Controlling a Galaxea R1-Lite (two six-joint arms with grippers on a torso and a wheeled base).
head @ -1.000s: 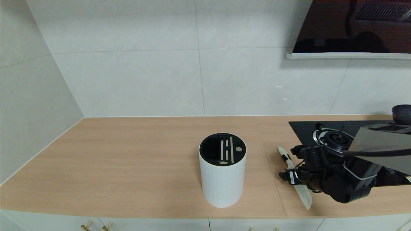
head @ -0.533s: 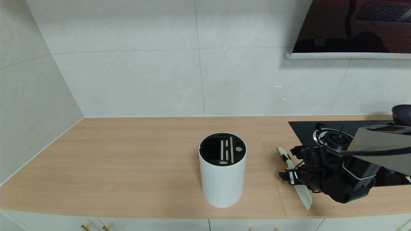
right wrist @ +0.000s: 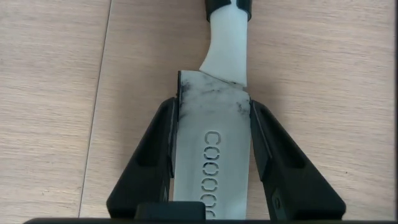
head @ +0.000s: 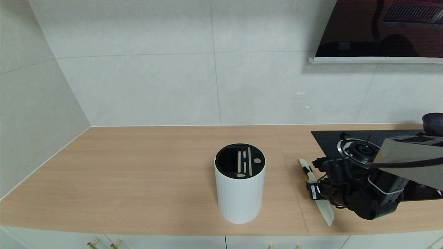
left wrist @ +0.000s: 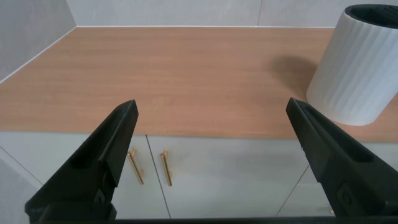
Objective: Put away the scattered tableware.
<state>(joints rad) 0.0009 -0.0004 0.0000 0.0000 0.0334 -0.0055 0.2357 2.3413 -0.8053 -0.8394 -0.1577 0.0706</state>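
While the right tool [right wrist: 213,109] grips the blade of the knife [right wrist: 214,155] between its fingers, low over the bench [head: 138,173], the left tool [left wrist: 211,115] stands wide open, empty; the white holder [left wrist: 357,68] sits just beyond one of its fingers.

White ribbed holder [head: 238,193], black top; cream knife [head: 324,208], grey-smudged blade.
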